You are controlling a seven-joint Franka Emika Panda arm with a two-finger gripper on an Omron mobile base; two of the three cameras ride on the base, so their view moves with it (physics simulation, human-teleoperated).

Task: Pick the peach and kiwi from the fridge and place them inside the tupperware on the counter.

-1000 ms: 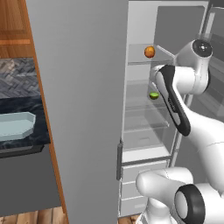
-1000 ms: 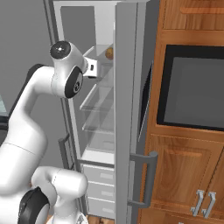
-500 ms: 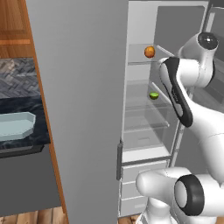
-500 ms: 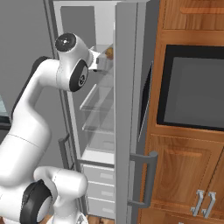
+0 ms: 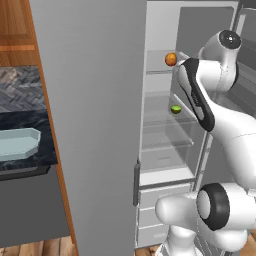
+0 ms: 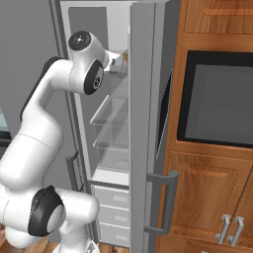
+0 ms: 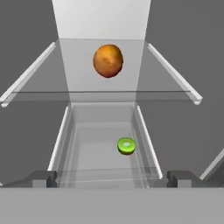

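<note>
Step in hand, by my read: approach to the first pick, w/ the peach (image 7: 108, 60) the likely target. Nothing held; the gripper (image 7: 112, 178) stands wide open, tips far apart at 7 and 5 o'clock of the hand view, both fruits well ahead of it

Next move prob calls for pushing the hand fwd and up toward 12 o'clock in the hand view so the jaws straddle the peach, then closing. It's round, so it may roll on the glass if nudged off-centre

L to R in the left base view:
- tupperware (image 5: 17, 142) at 9 o'clock on the black counter (image 5: 30, 162), nothing in it, well apart from the fruit
- fridge (image 5: 90, 120) grey side panel mid-frame, its white inside open at 1 o'clock
- peach on the upper glass shelf (image 7: 100, 94), kiwi (image 5: 176, 109) one shelf lower, at about 6 o'clock of the peach
- arm at 3 o'clock, reaching into the fridge

Room: herringbone tile wall behind the counter, wood floor. Right base view has the fridge door (image 6: 143, 123) swung open w/ dark handle, wood cabinets (image 6: 207, 197) and a black oven front (image 6: 217, 99) at 3 o'clock
</note>
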